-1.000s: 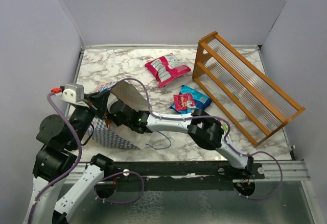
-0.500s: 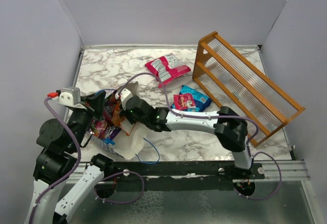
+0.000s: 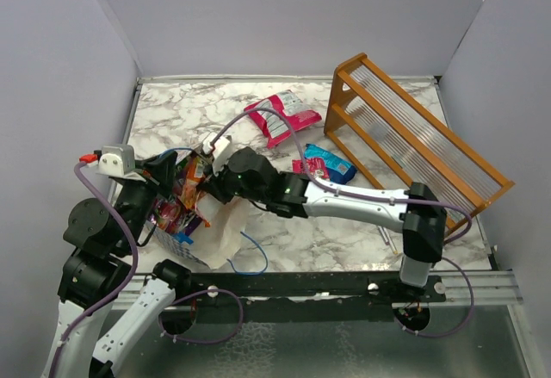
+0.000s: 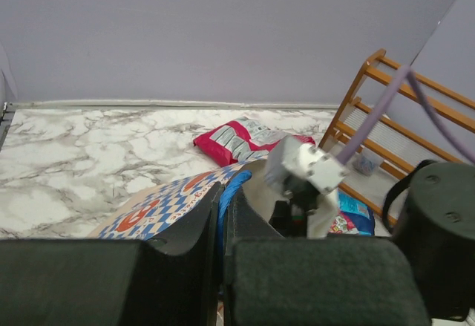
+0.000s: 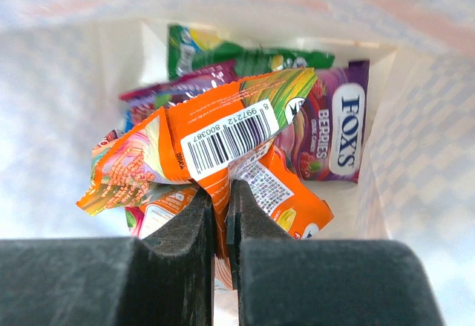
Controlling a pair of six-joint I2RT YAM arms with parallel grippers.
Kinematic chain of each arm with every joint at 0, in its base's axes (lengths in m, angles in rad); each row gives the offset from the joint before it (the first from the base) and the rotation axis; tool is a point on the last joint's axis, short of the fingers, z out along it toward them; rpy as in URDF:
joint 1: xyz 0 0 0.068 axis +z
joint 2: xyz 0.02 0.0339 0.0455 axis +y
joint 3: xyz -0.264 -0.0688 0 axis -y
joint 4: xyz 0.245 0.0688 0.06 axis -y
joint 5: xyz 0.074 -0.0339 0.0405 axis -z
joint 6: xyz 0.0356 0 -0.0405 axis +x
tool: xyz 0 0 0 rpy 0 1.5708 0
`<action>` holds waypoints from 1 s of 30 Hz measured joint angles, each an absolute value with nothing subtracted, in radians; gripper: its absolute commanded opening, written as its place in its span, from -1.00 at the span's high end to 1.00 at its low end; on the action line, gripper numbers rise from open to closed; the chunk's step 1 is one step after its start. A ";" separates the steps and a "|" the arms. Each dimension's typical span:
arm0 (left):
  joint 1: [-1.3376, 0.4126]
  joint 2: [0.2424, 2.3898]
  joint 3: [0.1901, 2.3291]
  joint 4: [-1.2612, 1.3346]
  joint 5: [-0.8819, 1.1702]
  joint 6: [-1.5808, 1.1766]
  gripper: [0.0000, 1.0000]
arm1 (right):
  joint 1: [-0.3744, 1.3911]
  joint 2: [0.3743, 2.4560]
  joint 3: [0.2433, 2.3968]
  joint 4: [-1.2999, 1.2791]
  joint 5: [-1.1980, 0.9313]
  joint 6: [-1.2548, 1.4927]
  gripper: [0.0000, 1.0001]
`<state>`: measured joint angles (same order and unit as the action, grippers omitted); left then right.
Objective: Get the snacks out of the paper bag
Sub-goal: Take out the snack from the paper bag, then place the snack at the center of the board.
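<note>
right pincer (image 5: 221, 192), nipped tight on the orange packet (image 5: 223, 139) at its tips, should draw straight back while left pincer (image 4: 223, 206), clamped on the bag's blue handle, steadies.

snacks (image 3: 183, 195) in paper bag (image 3: 217, 237) left | rack (image 3: 413, 156) right | packets (image 3: 281, 117) between

Top camera: high up at the near edge, looks down on the whole table (image 3: 172, 107) from far off.
Left wrist camera: high, right by the bag (image 4: 159, 207), looks across to the back wall (image 4: 223, 29).
Right wrist camera: looks straight into the bag, very close to the orange packet (image 5: 223, 137).
Shared: top and left wrist both see the pink packet (image 3: 280, 118) and the rack (image 3: 413, 158); top and right wrist both see the bag's inside.
</note>
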<state>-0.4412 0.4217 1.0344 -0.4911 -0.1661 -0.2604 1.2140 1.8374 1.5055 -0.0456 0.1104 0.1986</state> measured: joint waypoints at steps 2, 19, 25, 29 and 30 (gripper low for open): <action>-0.441 0.422 1.033 -0.488 -0.169 -0.261 1.00 | 1.214 1.784 1.504 -0.046 0.096 0.205 0.98; -0.441 0.421 1.034 -0.491 -0.228 -0.295 1.00 | 1.214 1.262 1.379 -0.176 0.165 0.113 0.97; -0.441 0.419 1.034 -0.506 -0.229 -0.350 1.00 | 1.214 1.095 1.240 -0.246 0.422 0.048 0.97; -0.441 0.419 1.037 -0.519 -0.230 -0.398 1.00 | 1.193 1.114 1.202 -0.315 0.570 0.032 0.97; -0.441 0.420 1.040 -0.529 -0.231 -0.415 1.00 | 1.174 1.139 1.201 -0.339 0.587 0.030 0.97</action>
